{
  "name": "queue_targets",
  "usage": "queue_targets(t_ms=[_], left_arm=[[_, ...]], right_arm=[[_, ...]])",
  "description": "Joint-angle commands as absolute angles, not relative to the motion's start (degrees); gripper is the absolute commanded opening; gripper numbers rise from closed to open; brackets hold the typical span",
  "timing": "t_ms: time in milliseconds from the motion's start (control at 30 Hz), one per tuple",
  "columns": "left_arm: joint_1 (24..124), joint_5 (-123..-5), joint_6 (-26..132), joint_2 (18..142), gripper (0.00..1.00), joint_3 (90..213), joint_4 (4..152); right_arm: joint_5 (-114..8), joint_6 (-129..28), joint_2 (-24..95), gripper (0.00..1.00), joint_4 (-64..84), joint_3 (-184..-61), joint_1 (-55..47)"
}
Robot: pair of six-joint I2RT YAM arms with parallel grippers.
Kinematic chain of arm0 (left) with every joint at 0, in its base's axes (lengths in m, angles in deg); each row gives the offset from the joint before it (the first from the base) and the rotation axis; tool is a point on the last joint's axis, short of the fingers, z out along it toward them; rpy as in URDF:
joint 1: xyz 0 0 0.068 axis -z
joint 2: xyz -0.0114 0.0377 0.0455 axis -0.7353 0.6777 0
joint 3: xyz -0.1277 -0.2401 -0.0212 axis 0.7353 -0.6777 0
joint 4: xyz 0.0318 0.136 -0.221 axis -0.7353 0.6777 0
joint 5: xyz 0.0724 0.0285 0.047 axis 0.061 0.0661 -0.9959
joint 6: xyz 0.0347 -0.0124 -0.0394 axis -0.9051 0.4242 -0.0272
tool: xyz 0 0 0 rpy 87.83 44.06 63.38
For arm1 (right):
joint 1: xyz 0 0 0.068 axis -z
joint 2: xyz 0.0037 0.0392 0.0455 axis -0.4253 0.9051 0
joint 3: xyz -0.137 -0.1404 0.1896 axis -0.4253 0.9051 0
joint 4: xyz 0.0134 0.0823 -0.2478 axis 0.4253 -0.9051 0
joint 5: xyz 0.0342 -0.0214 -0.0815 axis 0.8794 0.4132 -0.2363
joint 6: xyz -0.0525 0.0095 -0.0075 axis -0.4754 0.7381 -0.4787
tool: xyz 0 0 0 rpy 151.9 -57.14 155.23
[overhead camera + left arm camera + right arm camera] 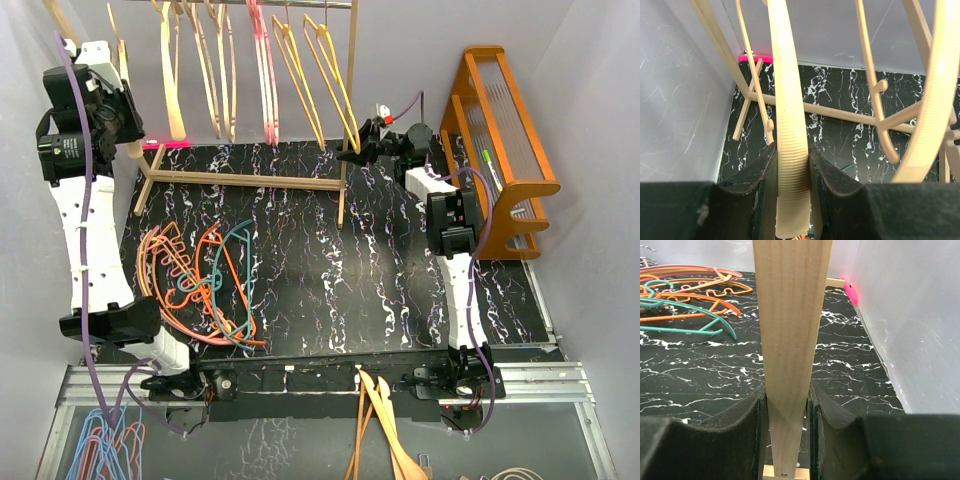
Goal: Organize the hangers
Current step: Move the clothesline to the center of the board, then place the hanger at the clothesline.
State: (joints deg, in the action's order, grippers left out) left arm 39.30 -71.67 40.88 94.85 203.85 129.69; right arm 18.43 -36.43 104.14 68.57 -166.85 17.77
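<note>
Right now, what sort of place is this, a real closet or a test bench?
Most likely a lab test cell, not a home closet: plain white walls box in a black marbled tabletop. On it stand a small wooden rack with hung hangers and a loose pile of coloured hangers.

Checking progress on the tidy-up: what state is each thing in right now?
Left gripper: shut on a tan hanger.
Right gripper: shut on the rack post.
Rack: standing upright on the table.
Hangers on the rail: hanging.
Hangers on the table: lying flat in a tangled pile.
</note>
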Motion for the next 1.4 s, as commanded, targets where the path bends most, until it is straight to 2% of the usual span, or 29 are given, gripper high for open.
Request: queue_targets(t_ms=[0,167,267,600,767,1367], left_arm=[[35.94,-63.83,40.62,94.84,0.00,208.09,127.09],[34.96,-56.06,40.87,94.83,0.00,208.60,126.62],[34.94,-54.14,41.10,91.96,0.00,206.41,126.88],[35.04,-55.37,39.96,83.29,0.00,198.39,126.59],[36.61,-59.59,37.82,78.44,0.00,196.10,125.30],[37.05,-61.52,36.79,93.51,0.00,212.58,122.93]], right_arm=[[33.88,-35.29,102.40,0.08,69.83,-166.10,18.13],[35.01,-34.48,102.66,0.08,68.91,-166.94,18.22],[34.61,-34.06,102.55,0.12,68.54,-167.02,18.39],[35.36,-33.80,101.21,0.09,68.41,-165.69,18.93],[35.78,-33.89,101.05,0.08,68.08,-165.27,19.03],[37.00,-33.25,101.23,0.08,67.63,-165.82,19.02]])
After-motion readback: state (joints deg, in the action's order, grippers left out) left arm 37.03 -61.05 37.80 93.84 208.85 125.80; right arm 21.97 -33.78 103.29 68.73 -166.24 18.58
